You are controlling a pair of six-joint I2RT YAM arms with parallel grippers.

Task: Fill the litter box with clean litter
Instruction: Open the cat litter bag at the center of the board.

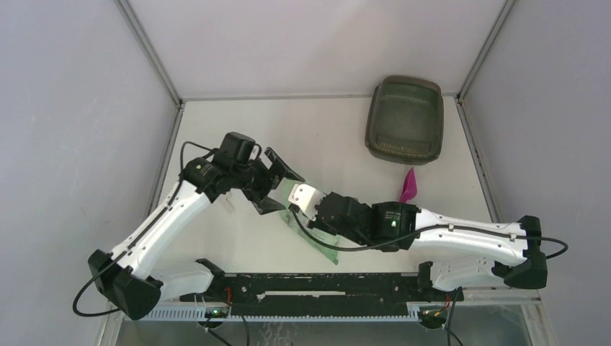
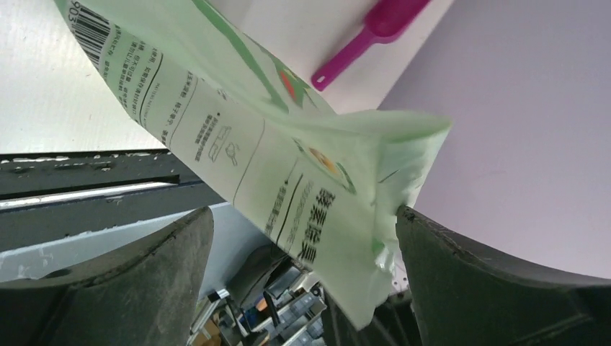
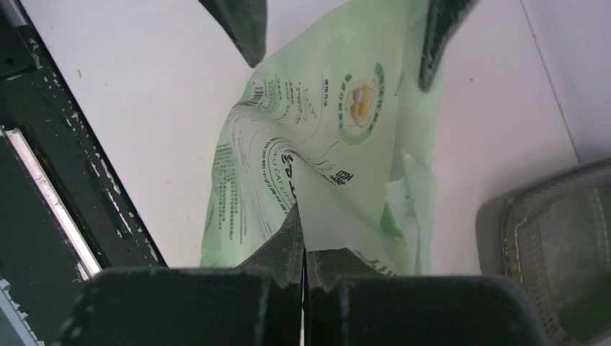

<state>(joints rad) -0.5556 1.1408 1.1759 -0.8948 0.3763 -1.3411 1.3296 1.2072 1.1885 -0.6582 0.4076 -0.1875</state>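
The litter box (image 1: pixel 371 130), a dark translucent tray, sits at the table's back right; in the right wrist view it is the litter box (image 3: pixel 555 245) at the right edge. The clean litter is out of view. A light-green printed bag (image 1: pixel 317 241) hangs above the table's middle. My right gripper (image 3: pixel 302 245) is shut on a fold of the bag (image 3: pixel 324 137). My left gripper (image 2: pixel 302 238) stands wide open, one finger on each side of the bag's crumpled upper end (image 2: pixel 288 166), with the right finger (image 2: pixel 461 274) touching the bag's edge.
A magenta scoop (image 1: pixel 409 186) lies on the table just in front of the litter box and shows as the scoop (image 2: pixel 375 32) in the left wrist view. Grey walls close in the table on three sides. The black base rail (image 1: pixel 324 285) runs along the near edge.
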